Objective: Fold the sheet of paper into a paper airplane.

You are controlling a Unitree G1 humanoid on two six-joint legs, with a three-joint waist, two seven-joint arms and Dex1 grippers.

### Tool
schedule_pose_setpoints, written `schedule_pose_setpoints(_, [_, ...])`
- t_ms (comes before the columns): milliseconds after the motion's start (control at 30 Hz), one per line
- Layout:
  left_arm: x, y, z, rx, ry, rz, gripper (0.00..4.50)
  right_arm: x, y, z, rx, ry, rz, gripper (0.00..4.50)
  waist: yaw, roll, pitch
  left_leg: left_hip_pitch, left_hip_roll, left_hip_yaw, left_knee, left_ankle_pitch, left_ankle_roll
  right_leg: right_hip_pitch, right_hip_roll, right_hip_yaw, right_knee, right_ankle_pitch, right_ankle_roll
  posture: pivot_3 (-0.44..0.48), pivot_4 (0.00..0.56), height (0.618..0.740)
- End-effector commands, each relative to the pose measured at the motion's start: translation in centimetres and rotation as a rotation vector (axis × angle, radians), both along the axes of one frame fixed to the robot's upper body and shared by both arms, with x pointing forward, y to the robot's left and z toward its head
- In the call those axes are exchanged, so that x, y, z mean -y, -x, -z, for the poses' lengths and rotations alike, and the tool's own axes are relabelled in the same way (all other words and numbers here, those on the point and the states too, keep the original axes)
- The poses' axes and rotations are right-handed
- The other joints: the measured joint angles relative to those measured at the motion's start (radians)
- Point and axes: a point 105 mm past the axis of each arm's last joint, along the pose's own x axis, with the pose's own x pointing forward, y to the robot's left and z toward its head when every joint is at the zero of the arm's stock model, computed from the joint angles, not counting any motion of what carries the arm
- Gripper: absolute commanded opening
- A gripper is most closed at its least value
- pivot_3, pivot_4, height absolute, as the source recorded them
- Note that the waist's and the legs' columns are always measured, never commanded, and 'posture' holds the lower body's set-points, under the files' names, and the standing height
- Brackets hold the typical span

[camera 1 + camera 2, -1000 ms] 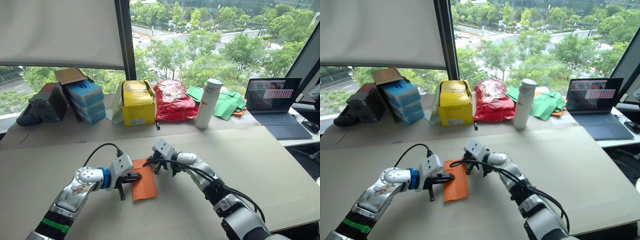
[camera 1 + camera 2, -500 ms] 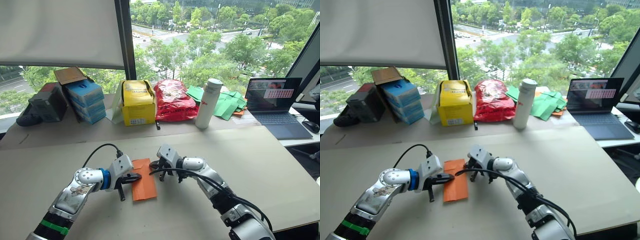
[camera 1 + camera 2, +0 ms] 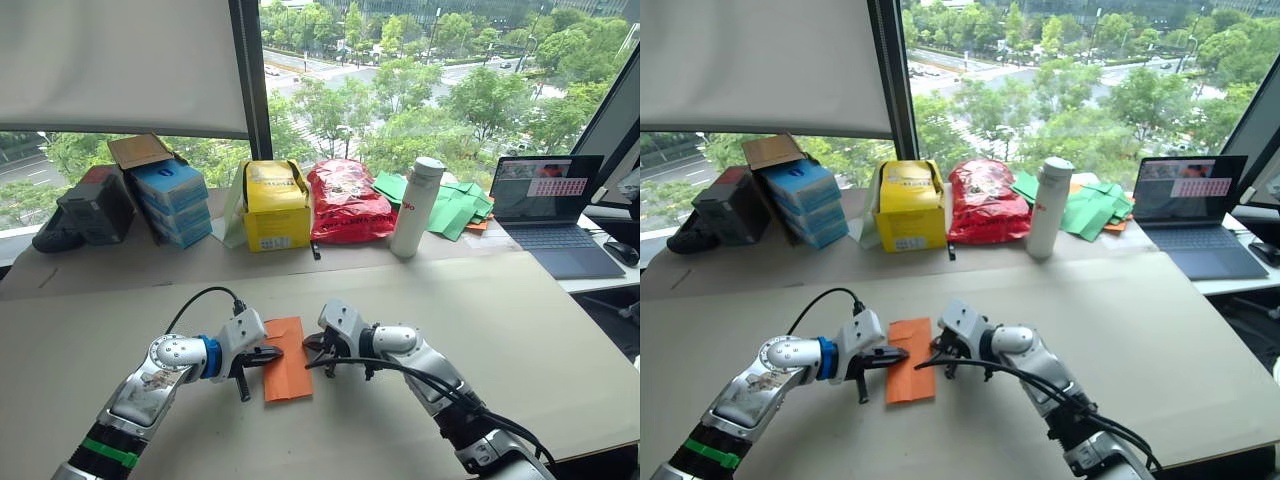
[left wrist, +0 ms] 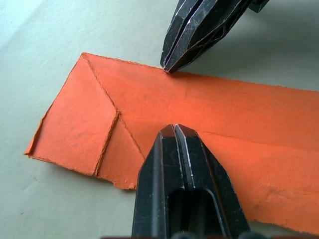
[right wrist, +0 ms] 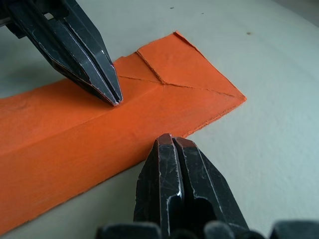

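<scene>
The paper (image 3: 288,357), lying near on the table (image 3: 520,300), is a creased strip with 2 corner flaps folded, wings seemingly remaining, while the clenched left gripper (image 4: 174,132) presses it and the clenched right gripper (image 5: 167,142) rests just beside its right edge.

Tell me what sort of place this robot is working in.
Probably an upper-floor office or lab: a large window overlooks treetops and a road, an open dark laptop sits on a side desk, and boxes of supplies line the sill.
</scene>
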Motion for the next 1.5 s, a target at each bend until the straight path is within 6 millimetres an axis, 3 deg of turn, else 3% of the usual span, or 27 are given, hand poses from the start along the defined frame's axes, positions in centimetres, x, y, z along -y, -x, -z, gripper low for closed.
schedule_pose_setpoints(33, [-0.3,0.2,1.0,-0.035,-0.031,-0.006,0.00,-0.9,0.1,-2.4,0.058,-0.096,-0.021,0.05,0.000,0.000,0.000,0.000,0.000,0.000,0.000,0.000,0.000,0.000,0.000,0.000,0.000,0.000,0.000,0.000,0.150,0.740])
schedule_pose_setpoints(167, [-0.3,0.2,1.0,-0.034,-0.032,-0.007,0.00,-1.1,0.5,-2.6,0.055,-0.108,-0.047,0.05,0.001,0.000,0.000,0.000,0.000,0.000,0.000,0.000,0.000,0.000,0.000,0.000,0.000,0.000,0.000,0.000,0.150,0.740])
schedule_pose_setpoints(500, [-0.4,0.2,0.9,-0.031,-0.033,-0.012,0.00,0.2,0.7,0.8,-0.020,0.031,-0.030,0.05,0.001,0.001,0.000,0.000,0.000,0.000,0.000,0.000,0.000,0.000,0.000,0.000,0.000,0.000,0.000,0.000,0.150,0.740])
schedule_pose_setpoints(867, [-0.5,0.3,1.0,-0.033,-0.034,-0.015,0.00,0.2,4.4,1.2,-0.076,0.084,-0.224,0.05,0.002,0.000,0.000,0.000,0.000,0.000,0.000,0.000,0.000,0.000,0.000,0.000,-0.001,0.000,0.000,0.000,0.150,0.740])
schedule_pose_setpoints(1300, [-0.5,0.3,1.0,-0.034,-0.030,-0.013,0.00,1.0,7.0,1.1,-0.139,0.124,-0.331,0.05,0.003,0.000,0.000,0.000,0.000,0.000,0.000,0.000,0.000,0.001,0.000,0.000,-0.002,0.000,0.000,0.000,0.150,0.740])
schedule_pose_setpoints(1500, [-0.8,0.0,0.5,-0.017,-0.020,-0.027,0.00,1.0,6.8,0.8,-0.110,0.122,-0.320,0.05,0.003,0.000,0.001,0.000,0.000,0.000,0.000,0.000,0.000,0.001,0.000,0.000,-0.002,0.000,0.000,0.000,0.150,0.740])
